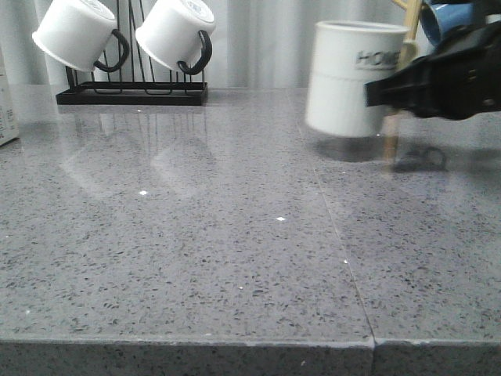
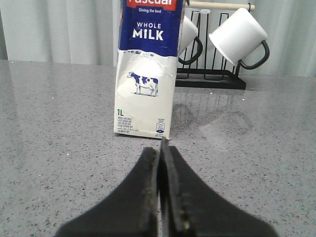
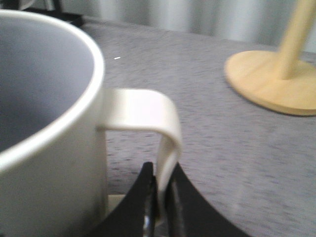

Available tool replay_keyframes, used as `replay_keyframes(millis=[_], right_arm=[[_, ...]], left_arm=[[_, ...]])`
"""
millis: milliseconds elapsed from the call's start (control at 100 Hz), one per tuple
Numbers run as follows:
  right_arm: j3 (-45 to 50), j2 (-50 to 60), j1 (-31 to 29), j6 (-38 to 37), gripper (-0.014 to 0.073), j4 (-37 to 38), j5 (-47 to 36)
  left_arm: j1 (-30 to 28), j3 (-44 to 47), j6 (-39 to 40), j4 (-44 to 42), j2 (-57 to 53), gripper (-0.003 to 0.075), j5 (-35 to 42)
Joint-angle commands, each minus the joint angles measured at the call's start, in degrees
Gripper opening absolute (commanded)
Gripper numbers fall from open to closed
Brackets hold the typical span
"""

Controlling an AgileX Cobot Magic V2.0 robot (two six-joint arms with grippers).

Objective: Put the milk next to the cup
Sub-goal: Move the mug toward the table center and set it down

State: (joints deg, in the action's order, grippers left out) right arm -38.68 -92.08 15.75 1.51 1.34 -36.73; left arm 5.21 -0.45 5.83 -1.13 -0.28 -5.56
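The milk carton stands upright on the grey counter, white below and dark blue on top, with "WHOLE MILK" and a cow. In the front view only a sliver of the milk shows at the far left edge. My left gripper is shut and empty, just short of the carton's base. It is out of the front view. The white ribbed "HOME" cup is at the right, blurred, slightly above its shadow. My right gripper is shut on the cup's cream handle; the cup's body fills the left of the wrist view.
A black rack at the back left holds two white black-handled mugs, and it also shows in the left wrist view. A wooden mug stand with a blue mug stands right behind the cup. The counter's front edge is near.
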Motion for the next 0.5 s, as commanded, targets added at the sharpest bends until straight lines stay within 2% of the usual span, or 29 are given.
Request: replay_keyframes(millis=[0,310,380,490], right_arm=[[-3.3,-0.1,2.0,-0.2,-0.0066,0.4,-4.9],[-4.5,-3.1,3.0,-0.2,-0.0054,0.4,-4.9],[-4.5,-3.1,3.0,-0.2,0.0015,0.4,-4.8],[-4.5,-3.1,3.0,-0.2,0.0172,0.4,-4.8]], left_arm=[[-0.1,3.5,0.4,-0.1,-1.6,-0.002,4.1],[-0.1,3.5,0.4,-0.1,-1.6,-0.002,4.1],[-0.1,3.5,0.4,-0.1,-1.6,-0.002,4.1],[-0.1,3.5,0.4,-0.1,-1.6,-0.002,4.1]])
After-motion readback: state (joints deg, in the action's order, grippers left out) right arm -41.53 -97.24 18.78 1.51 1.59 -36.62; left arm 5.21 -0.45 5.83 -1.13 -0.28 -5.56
